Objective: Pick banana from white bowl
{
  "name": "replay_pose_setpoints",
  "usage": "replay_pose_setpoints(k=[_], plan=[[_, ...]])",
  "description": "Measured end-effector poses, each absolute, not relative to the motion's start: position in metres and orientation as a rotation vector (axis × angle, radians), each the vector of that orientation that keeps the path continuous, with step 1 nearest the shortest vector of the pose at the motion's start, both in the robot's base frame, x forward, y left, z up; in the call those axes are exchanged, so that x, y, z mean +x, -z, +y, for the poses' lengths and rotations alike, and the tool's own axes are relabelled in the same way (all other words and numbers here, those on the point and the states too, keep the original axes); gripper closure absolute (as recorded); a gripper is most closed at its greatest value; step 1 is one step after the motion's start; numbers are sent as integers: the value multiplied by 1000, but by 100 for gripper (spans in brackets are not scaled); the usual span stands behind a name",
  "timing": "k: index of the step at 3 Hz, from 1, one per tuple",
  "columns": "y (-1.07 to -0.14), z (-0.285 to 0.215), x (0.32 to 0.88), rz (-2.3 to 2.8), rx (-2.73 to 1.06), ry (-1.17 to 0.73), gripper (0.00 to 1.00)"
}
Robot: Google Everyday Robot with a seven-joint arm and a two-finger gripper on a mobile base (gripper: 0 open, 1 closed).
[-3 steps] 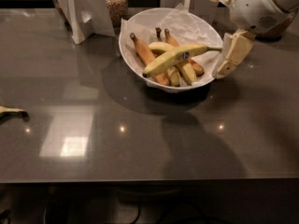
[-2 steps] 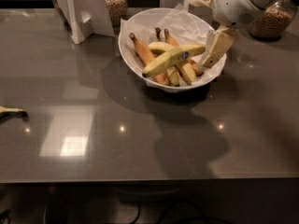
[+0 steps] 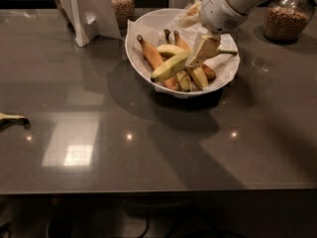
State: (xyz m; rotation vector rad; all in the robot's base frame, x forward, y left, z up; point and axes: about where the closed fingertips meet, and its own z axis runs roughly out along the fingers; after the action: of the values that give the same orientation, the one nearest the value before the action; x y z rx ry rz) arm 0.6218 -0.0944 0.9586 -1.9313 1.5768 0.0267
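Note:
The white bowl (image 3: 131, 52), lined with crinkled white paper, stands at the back middle of the dark table. The long yellow-green banana (image 3: 171, 66) lies across the top of the other fruit, its thin green stem pointing right toward the rim. My gripper (image 3: 203, 48) reaches in from the upper right and is down inside the bowl, right over the banana's middle, hiding the sticker. Shorter brownish-orange bananas (image 3: 152, 57) and small yellow ones (image 3: 198, 76) lie under it.
A white folded card stand (image 3: 86, 9) and a glass jar of grains (image 3: 122, 1) stand behind the bowl on the left. A second grain jar (image 3: 287, 16) stands at the back right. A banana tip (image 3: 11, 117) lies at the table's left edge.
The gripper has moved left, from beside the bowl's right rim to over the bowl, onto the long banana's middle. The banana has not visibly moved.

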Motion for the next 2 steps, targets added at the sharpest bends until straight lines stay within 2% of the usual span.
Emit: replay_pose_setpoints(k=[2], plan=[[-927,-90,639,1613,-2023,-16,32]])
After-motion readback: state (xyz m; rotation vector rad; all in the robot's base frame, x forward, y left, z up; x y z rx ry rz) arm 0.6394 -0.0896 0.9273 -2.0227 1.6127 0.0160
